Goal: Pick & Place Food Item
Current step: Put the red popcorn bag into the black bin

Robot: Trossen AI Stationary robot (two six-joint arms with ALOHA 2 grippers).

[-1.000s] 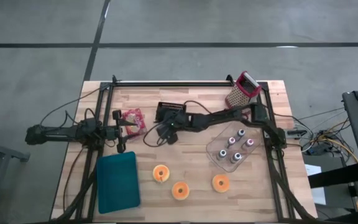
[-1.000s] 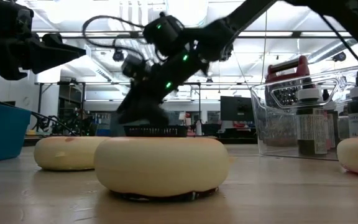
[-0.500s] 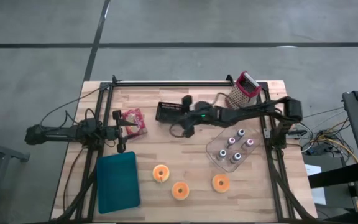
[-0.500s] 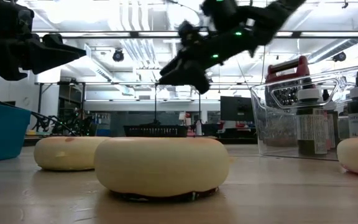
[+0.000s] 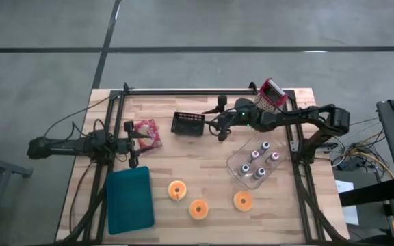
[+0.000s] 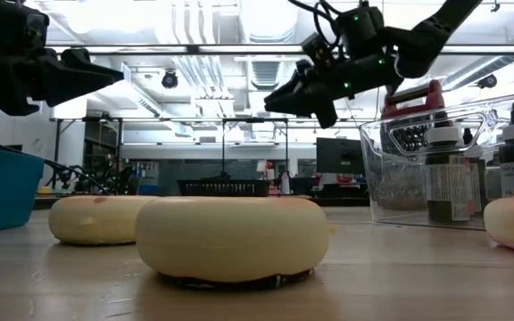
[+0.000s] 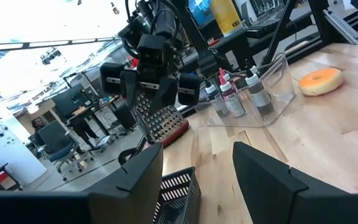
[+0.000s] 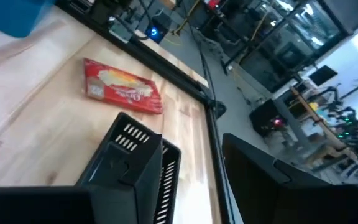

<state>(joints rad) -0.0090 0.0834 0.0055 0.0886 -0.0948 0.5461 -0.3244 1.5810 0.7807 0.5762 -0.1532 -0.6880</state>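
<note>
Toward 1 o'clock on the counter: the right end effector (image 5: 219,127) hangs above the boards, just past the black wire basket (image 5: 188,123).
Change: the right arm has swung from the counter's middle back toward 1 o'clock, and it carries nothing.
Right fingers: apart, with nothing between them, as the right wrist view shows.
Meaning: probably a retreat or re-approach; no food item is lifted yet.
Left end effector (image 5: 144,139): at 9 o'clock, fingers apart, tips at the red crinkled snack packet (image 5: 146,133), unmoved.
Task's thing: three round orange-glazed doughnuts (image 5: 177,190), soft-looking and smooth, sit toward 6 o'clock; the packet lies flat at 10 o'clock.
Teal plastic tray (image 5: 129,199): rectangular, shallow, smooth, at 7 o'clock, nothing on it.
Clear plastic bin (image 5: 254,165): rigid, glossy, holds dark-capped bottles, at 4 o'clock.
Red-handled metal grater (image 5: 267,100): perforated steel, at 1 o'clock.
Counter (image 5: 204,154): pale wood planks, matt.
</note>
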